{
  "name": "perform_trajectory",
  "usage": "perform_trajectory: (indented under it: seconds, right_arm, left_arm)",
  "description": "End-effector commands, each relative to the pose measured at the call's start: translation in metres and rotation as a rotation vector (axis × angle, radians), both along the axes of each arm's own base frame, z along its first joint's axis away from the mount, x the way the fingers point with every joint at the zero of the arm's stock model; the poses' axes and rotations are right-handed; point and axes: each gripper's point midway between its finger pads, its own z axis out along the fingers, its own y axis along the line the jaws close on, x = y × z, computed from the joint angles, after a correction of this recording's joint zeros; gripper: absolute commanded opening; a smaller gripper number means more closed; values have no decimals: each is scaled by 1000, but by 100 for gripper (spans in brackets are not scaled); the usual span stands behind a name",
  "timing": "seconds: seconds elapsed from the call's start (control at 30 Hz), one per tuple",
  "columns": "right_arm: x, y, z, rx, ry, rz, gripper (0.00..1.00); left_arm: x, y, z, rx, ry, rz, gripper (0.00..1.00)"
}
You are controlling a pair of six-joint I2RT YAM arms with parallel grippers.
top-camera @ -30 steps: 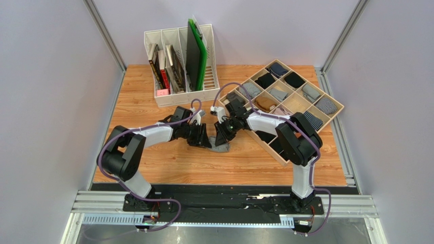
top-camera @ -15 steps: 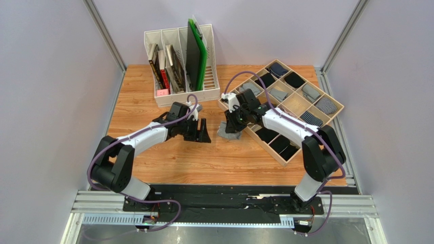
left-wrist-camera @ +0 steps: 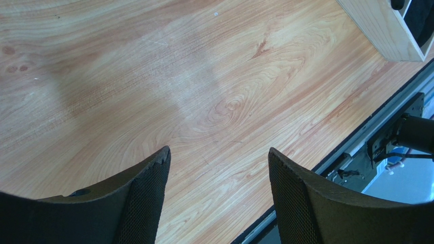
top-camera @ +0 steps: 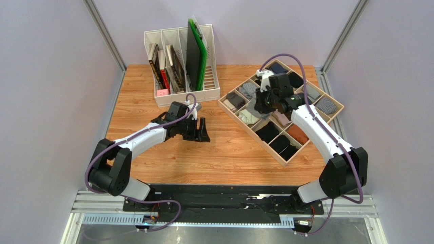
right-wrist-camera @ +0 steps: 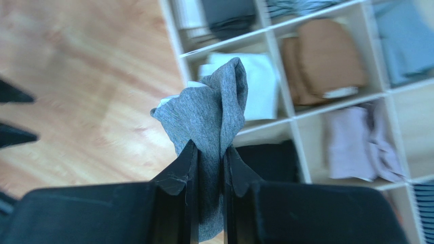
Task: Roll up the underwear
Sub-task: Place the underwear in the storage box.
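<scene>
Over the divider tray (top-camera: 249,132) toward the counter's (top-camera: 229,152) far right corner, the right fingers (right-wrist-camera: 178,173) pinch the grey underwear (right-wrist-camera: 214,112), bunched above compartments of folded bundles (right-wrist-camera: 326,61). Near the counter's middle, the left fingers (left-wrist-camera: 147,203) stand spread over bare wood. A white file rack (top-camera: 183,96) stands at the far edge.

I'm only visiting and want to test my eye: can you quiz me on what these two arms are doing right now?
1. True or false: the left tool holds something.
2. What does the right tool grip? A) underwear B) a book C) a green board
3. Fill in: the gripped cloth hangs over the wooden divided ____.

Key: 1 false, it is open over bare wood. 2 A. 3 tray.
</scene>
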Motion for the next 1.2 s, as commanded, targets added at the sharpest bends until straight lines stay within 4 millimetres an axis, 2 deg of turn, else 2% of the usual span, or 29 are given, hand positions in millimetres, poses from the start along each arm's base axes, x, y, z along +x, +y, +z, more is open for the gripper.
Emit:
perform_trajectory:
  seconds: [0.0, 0.23, 0.4, 0.43, 0.47, 0.53, 0.57, 0.67, 0.87, 1.0, 1.13, 1.17]
  right_arm:
    - [30, -46, 29, -79, -120, -141, 0]
    - [87, -124, 45, -238, -283, -261, 0]
    - [114, -178, 13, -370, -252, -348, 0]
    - [120, -183, 12, -400, -266, -340, 0]
    - [123, -193, -2, -420, -245, -347, 0]
    - [131, -203, -7, -438, -265, -351, 0]
    - [134, -208, -16, -431, -253, -349, 0]
    - [140, -229, -19, -432, -271, -367, 0]
    - [149, -239, -43, -448, -243, -299, 0]
    - [152, -229, -58, -396, -211, -222, 0]
    - [152, -228, -79, -402, -169, -191, 0]
    - [152, -229, -90, -406, -146, -189, 0]
  left_arm:
    - [3, -4, 10, -38, -27, -14, 75]
    - [2, -8, 13, -67, -33, -26, 75]
    - [1, -8, 13, -69, -34, -25, 75]
    - [1, -9, 13, -71, -33, -27, 75]
    - [2, -10, 13, -75, -36, -29, 75]
    - [1, -10, 11, -76, -28, -31, 75]
    - [1, -11, 11, -77, -29, -34, 75]
    - [1, -10, 9, -76, -24, -31, 75]
    - [0, -10, 4, -69, -8, -35, 75]
    - [1, -8, 1, -57, -8, -26, 75]
    - [1, -8, 1, -52, -4, -27, 75]
    - [1, -8, 1, -52, -2, -26, 75]
